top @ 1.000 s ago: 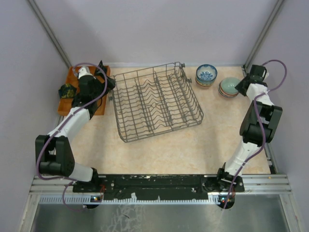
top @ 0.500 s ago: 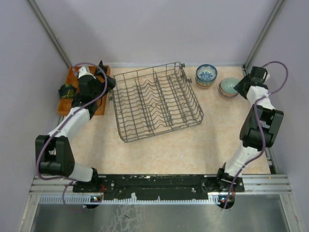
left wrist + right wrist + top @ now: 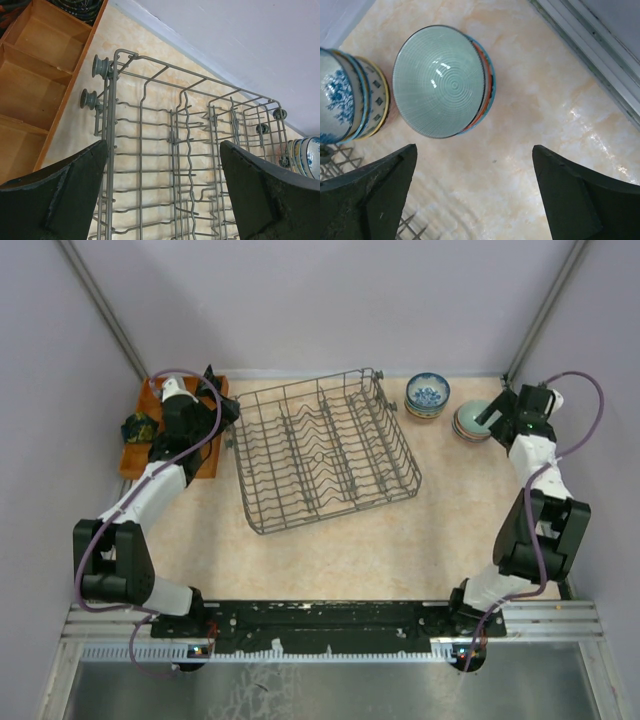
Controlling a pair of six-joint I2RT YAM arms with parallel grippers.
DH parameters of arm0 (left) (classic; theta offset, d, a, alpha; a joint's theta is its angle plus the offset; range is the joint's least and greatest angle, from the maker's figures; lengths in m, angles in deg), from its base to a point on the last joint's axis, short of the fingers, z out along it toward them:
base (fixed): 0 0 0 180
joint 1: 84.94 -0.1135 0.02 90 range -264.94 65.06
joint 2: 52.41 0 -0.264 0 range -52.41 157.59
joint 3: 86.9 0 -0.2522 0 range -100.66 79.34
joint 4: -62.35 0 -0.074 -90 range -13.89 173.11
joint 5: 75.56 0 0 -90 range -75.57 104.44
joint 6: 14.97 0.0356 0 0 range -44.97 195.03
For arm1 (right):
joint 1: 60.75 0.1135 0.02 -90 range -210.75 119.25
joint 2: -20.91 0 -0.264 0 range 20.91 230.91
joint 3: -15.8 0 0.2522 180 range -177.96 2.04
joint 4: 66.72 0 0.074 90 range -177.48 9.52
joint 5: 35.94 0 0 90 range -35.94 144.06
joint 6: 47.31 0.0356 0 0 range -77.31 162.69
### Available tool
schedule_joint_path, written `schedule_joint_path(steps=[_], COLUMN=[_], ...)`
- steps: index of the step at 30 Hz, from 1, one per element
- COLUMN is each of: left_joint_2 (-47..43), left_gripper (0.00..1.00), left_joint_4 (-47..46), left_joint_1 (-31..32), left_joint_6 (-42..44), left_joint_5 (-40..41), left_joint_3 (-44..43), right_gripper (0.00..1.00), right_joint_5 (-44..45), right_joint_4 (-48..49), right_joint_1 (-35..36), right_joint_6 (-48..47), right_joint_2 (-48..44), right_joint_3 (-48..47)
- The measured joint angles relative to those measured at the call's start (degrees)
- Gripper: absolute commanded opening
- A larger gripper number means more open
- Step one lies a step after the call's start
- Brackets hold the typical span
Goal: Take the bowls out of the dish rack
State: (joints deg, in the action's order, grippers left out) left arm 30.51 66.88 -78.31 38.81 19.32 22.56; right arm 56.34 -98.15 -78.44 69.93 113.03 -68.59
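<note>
At far-right corner of tabletop (image 3: 400, 540): bowls (image 3: 428, 395) in two stacks, beside dish rack (image 3: 325, 450) holding none visible. Left end effector (image 3: 163, 150), right end effector (image 3: 474, 150) both agape, empty. Unloading seemingly done; only retreat left.

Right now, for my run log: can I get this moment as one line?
rack: no bowls inside | bowls: two stacks right of rack | left gripper: open, at rack's left edge | right gripper: open, near green bowl

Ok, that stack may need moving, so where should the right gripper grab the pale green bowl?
Probably its rim, from above, on the side away from the blue-and-white stack: the pale green bowl sits mouth-up, nested on other bowls.
</note>
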Motion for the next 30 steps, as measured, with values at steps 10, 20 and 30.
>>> schedule_joint_path(steps=[10,20,30], left_joint_2=[-4.09,-17.53,-27.08], left_gripper=[0.99,0.99,0.99], left_joint_4=[-0.55,-3.19,-4.96], left_joint_1=[0.00,0.02,0.02], left_joint_6=[-0.72,-0.83,-0.81], left_joint_5=[-1.49,-2.62,-2.58], left_joint_3=[3.78,18.60,26.49], right_gripper=[0.99,0.99,0.99], right_joint_5=[2.58,7.82,9.66], right_joint_4=[2.34,3.58,3.43], right_joint_1=[10.29,20.50,24.50], right_joint_6=[0.09,0.50,1.14], right_joint_2=[-15.56,-38.03,-46.12], right_joint_3=[10.62,27.50,35.41])
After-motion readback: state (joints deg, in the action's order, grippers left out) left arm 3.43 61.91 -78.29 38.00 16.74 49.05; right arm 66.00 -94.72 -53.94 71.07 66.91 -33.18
